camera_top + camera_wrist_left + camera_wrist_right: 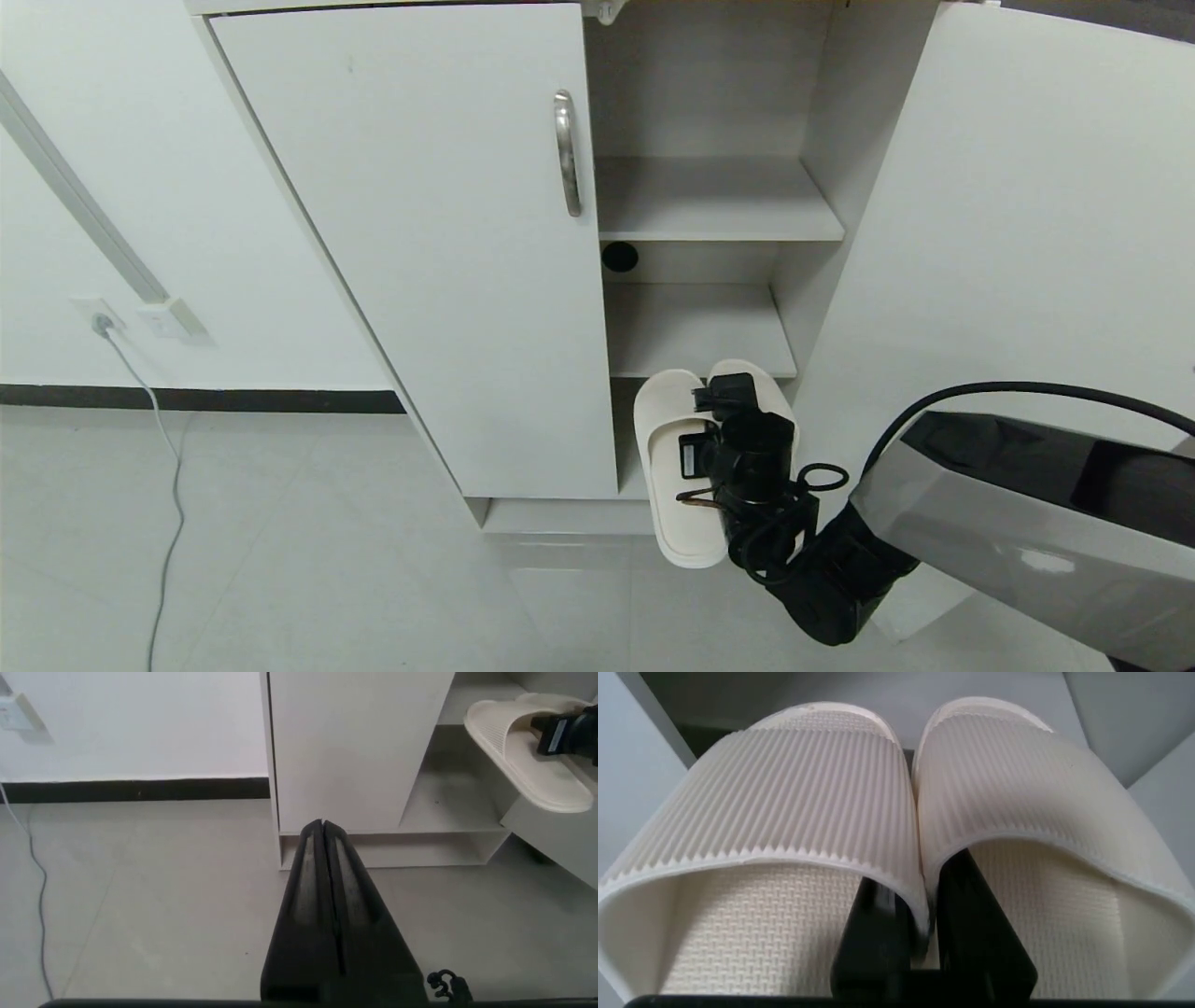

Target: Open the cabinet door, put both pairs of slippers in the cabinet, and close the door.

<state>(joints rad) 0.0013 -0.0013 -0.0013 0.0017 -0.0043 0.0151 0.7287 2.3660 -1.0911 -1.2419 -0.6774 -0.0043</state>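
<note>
One pair of slippers point(658, 485), cream, ribbed straps, side by side, toes pointing into the cabinet point(709, 121). They hang off the floor point(280, 560), right in front of the lowest compartment on the side with the door swung out. In the head view the toes overlap the front edge of the middle shelf point(695, 327).

Right gripper point(721, 411) comes in from the heel side. In the right wrist view its jaws point(920, 929) are clamped on the two inner strap edges where the slippers point(785, 793) meet, one black finger inside each slipper.

There is a small pale label on the right gripper body, seen in the left wrist view at the slippers point(519, 770). Print too small to read.

Right door point(1008, 233) stands wide, just beside the right arm. Left door point(420, 233) is closed and has a vertical metal handle point(567, 154). Upper shelf point(709, 201) sits above the middle one, with a round dark hole point(619, 257) in the back panel between them.

Left gripper point(322, 826) has its jaws pressed together with nothing between them. It sits low over the floor and points at the cabinet base, well apart from the slippers.

Wall socket point(98, 322) is left of the cabinet, and a grey cable point(173, 523) runs from it down past the dark skirting point(187, 399) onto the floor tiles.
</note>
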